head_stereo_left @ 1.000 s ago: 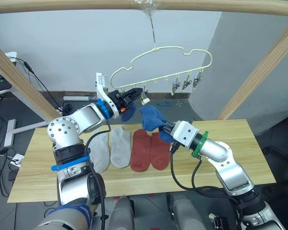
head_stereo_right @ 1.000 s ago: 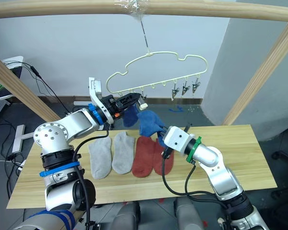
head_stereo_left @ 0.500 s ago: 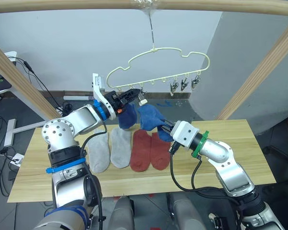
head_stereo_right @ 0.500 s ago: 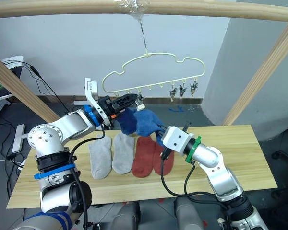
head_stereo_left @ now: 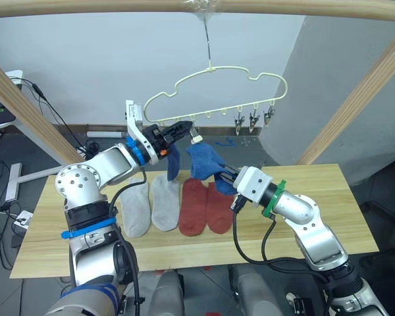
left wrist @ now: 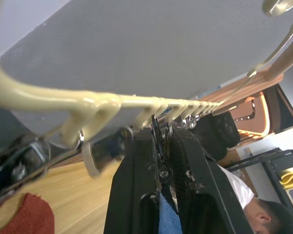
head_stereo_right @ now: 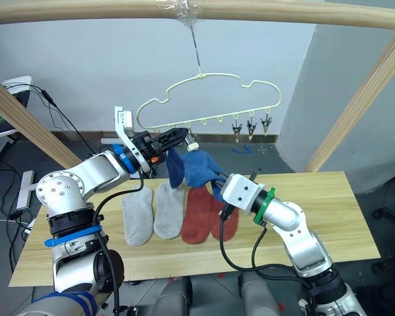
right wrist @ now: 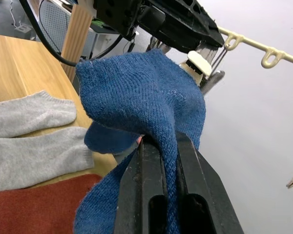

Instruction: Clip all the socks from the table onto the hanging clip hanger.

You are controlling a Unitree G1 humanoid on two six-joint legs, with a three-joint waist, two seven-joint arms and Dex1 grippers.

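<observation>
Blue fabric is held in the right hand beneath the clip hanger [head_stereo_left: 217, 92]. The right hand [head_stereo_left: 225, 172] is clamped on a blue sock [head_stereo_left: 204, 161], whose raised edge lies up and toward the left hand [head_stereo_left: 184, 126], just below a clip [head_stereo_left: 196, 137] at the hanger's lower rail. The left hand is pressed together around that clip, with a second blue sock [head_stereo_left: 173, 162] hanging straight down just beneath its fingertips; whether that sock is already clipped cannot be told. The left hand is the nearer one to the clips; the right-hand sock's long axis runs from its grip diagonally up toward them. Two grey socks [head_stereo_left: 151, 201] and two rust-red socks [head_stereo_left: 205, 205] are left flat on the worktop [head_stereo_left: 316, 210], below and between both hands.
</observation>
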